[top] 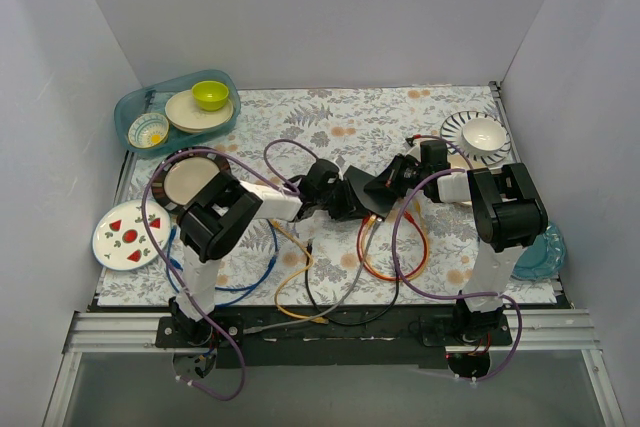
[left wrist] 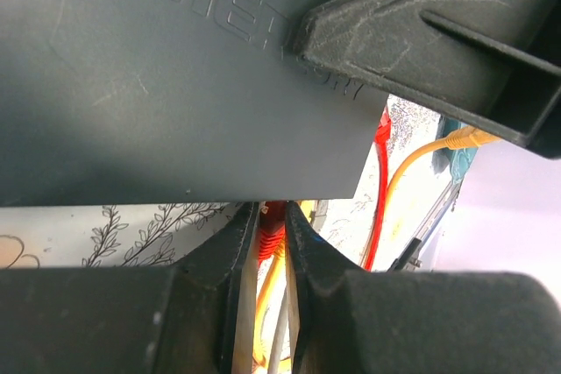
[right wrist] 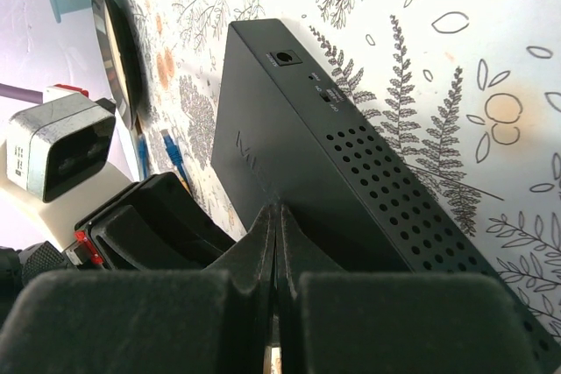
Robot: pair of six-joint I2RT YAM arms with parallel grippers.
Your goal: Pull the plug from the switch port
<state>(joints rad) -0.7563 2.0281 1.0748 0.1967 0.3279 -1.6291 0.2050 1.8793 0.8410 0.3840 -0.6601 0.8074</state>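
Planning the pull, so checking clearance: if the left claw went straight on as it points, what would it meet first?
The left claw probably meets the red cable plug between its fingers, then the flat matte-black switch box behind; depth unclear.

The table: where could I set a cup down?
On bare cloth at the far edge, between the teal tray and the striped plate. The middle is crowded: the switch, cable loops toward the front.

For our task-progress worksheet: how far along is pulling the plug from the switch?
Done: right gripper, shut, rests on the switch. In hand: left gripper flanks the red plug at the switch's edge; firm grip unclear. Left: pulling it out; it looks still seated.
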